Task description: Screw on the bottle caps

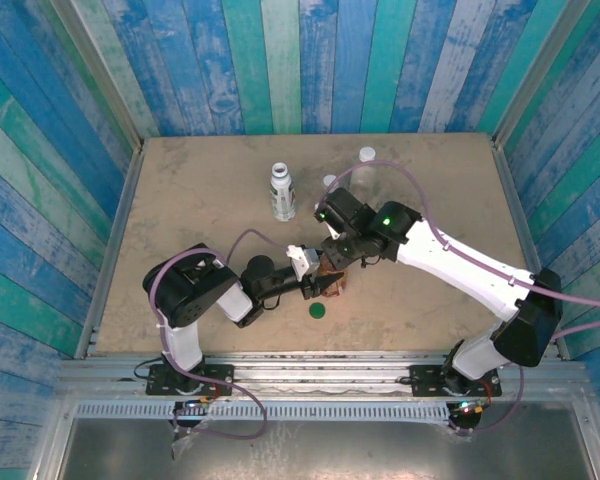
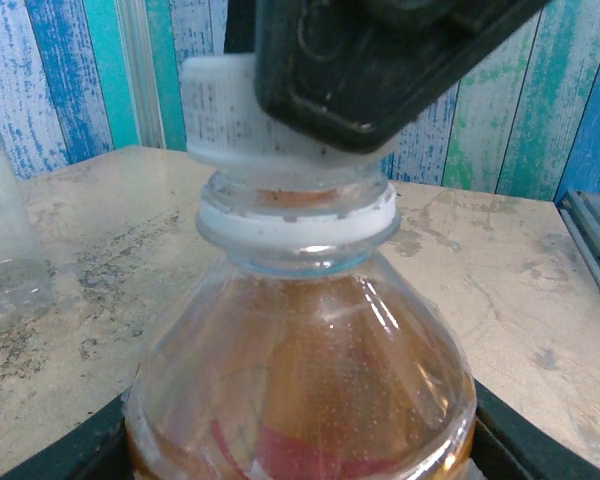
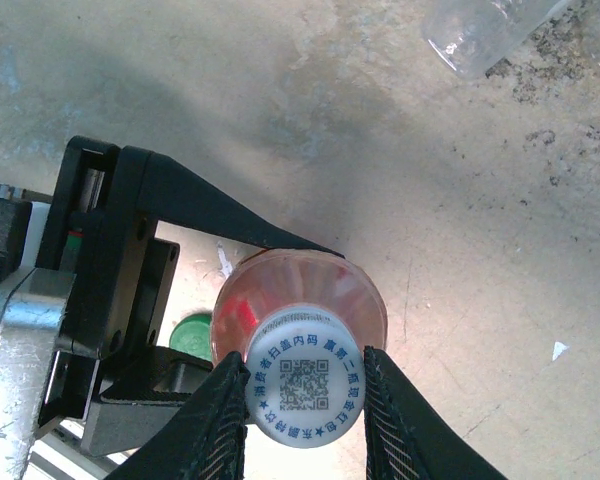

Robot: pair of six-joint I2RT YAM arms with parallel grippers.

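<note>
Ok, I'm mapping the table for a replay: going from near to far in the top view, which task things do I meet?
dark green cap → amber bottle → white-labelled bottle → clear bottle

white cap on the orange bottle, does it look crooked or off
The white cap sits high on the amber bottle: bare neck shows under it, so it isn't screwed down. No clear tilt; the right gripper pinches it.

A cap (image 3: 306, 388) sits on the mid-table bottle (image 2: 300, 380) — a loose cap (image 1: 317, 310) just before it, labelled bottle (image 1: 282, 192) behind-left.
</note>
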